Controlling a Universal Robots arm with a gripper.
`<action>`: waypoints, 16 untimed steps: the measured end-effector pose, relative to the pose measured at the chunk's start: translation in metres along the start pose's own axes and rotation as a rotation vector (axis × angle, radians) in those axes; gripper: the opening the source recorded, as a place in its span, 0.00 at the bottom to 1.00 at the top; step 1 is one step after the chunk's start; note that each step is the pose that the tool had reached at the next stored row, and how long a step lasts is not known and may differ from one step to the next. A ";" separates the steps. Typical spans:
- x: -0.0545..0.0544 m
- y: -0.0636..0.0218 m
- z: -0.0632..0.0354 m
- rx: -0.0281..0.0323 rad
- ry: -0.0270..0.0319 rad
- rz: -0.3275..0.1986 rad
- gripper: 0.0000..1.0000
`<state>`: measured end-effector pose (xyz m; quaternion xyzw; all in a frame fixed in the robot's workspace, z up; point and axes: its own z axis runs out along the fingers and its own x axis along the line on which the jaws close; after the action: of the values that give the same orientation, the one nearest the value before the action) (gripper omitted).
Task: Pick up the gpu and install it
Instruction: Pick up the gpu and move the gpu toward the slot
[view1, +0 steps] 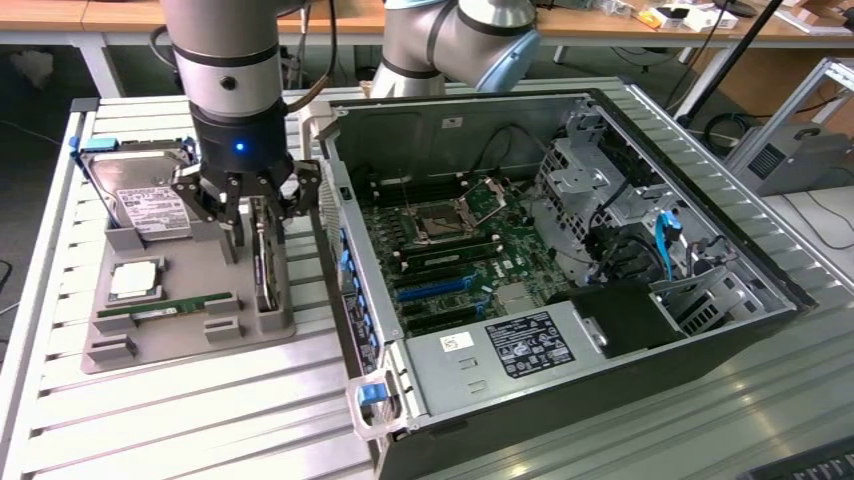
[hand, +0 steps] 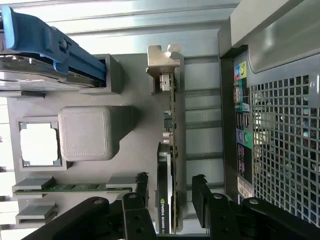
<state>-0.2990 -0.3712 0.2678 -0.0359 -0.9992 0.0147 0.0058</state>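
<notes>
Pick-up step: the gripper (view1: 254, 232), jaws apart, straddles the upright gpu (view1: 271, 272) at nine o'clock of the case (view1: 461, 100); lifting calls for a square squeeze

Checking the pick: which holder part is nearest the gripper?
The gpu, standing on edge inside the open gripper; hard drive and RAM stick sit farther off.

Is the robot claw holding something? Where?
Nothing yet. The open gripper straddles the gpu, which stands on edge in its gray tray, with a gap showing at each finger.
</notes>
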 end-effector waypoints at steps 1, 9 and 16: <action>0.000 0.0010 0.0012 0.0000 -0.0001 0.000 0.48; 0.003 0.0054 0.0070 0.0004 0.0001 0.000 0.48; 0.004 0.0063 0.0150 0.0003 0.0000 0.000 0.48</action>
<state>-0.3022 -0.3651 0.2526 -0.0359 -0.9992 0.0149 0.0058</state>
